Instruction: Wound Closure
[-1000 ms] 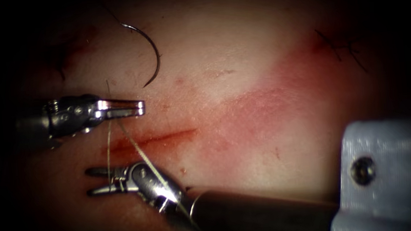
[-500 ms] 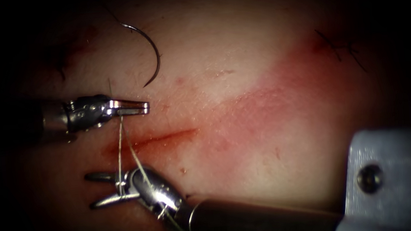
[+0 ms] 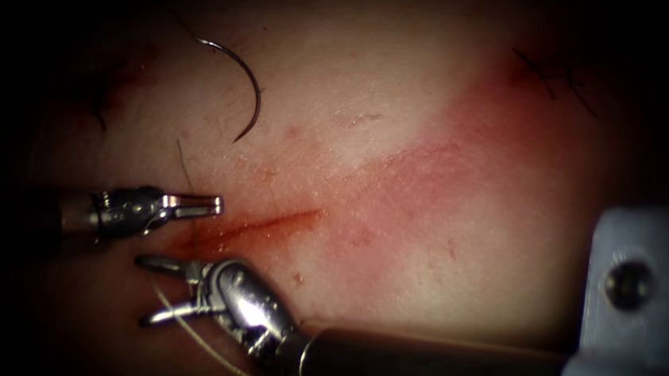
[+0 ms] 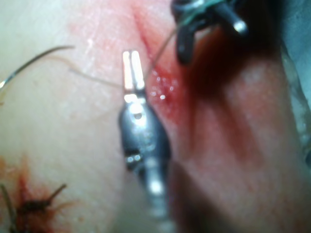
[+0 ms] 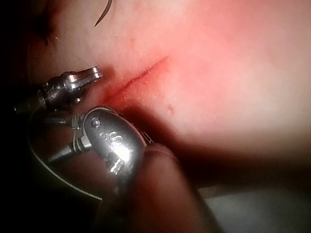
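Observation:
The cut (image 3: 261, 222) runs across the tissue (image 3: 393, 127) with red fluid at its left end. The curved needle (image 3: 244, 75) lies free on the tissue above the cut's left part, held by neither tool; it also shows as needle (image 4: 34, 60). My left tool (image 3: 216, 205) is just above the cut's left end, shut on a thin thread (image 4: 97, 80). My right tool (image 3: 143, 291) is below that end, jaws spread wide with thread across them. A pale thread (image 3: 203, 346) curves slack from beside its jaws down past its wrist.
Dark cut thread ends of an earlier stitch (image 3: 553, 75) sit at the far upper right, and another dark stitch (image 4: 29, 206) shows near the left tool. The right tool's shaft (image 3: 427, 356) crosses the near edge of the tissue.
The right tool's jaws have opened wide. The left tool moved down and left toward the cut. The thread that ran taut from its jaws over the right tool now hangs slack below.

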You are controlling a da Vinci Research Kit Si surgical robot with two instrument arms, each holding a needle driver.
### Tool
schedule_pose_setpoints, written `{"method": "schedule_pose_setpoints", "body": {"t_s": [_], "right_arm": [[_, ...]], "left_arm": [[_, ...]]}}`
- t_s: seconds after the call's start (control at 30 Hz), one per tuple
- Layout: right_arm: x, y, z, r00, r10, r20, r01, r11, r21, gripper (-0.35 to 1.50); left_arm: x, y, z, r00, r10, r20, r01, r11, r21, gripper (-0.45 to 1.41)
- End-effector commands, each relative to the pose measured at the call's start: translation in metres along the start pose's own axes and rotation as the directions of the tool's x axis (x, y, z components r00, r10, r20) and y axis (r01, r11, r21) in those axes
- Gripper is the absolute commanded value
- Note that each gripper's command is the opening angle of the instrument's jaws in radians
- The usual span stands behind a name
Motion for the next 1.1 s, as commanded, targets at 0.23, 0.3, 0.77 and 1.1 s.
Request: {"method": "schedule_pose_setpoints", "body": {"t_s": [0.23, 0.3, 0.77, 1.1], "right_arm": [[-0.0006, 0.0013, -0.0004, 1.0, 0.001, -0.006, -0.002, 0.997, -0.08, 1.16], [-0.0005, 0.0017, -0.0009, 1.0, 0.0, -0.006, -0.001, 0.995, -0.096, 1.16], [-0.0006, 0.0029, -0.0022, 1.0, -0.025, -0.008, 0.024, 0.986, -0.167, 1.08], [0.0, 0.0035, -0.0025, 0.997, -0.046, 0.057, 0.065, 0.917, -0.394, 1.01]], "left_arm": [[0.0003, 0.0021, -0.0007, 1.0, -0.003, -0.019, 0.004, 1.0, 0.023, -0.45], [0.0006, 0.003, -0.0004, 1.0, -0.003, -0.022, 0.004, 1.0, 0.03, -0.45], [0.0029, 0.0087, -0.0026, 1.0, -0.004, -0.013, 0.004, 1.0, 0.031, -0.45], [0.0021, 0.0102, -0.002, 1.0, 0.009, -0.007, -0.009, 0.999, 0.043, -0.45]]}}
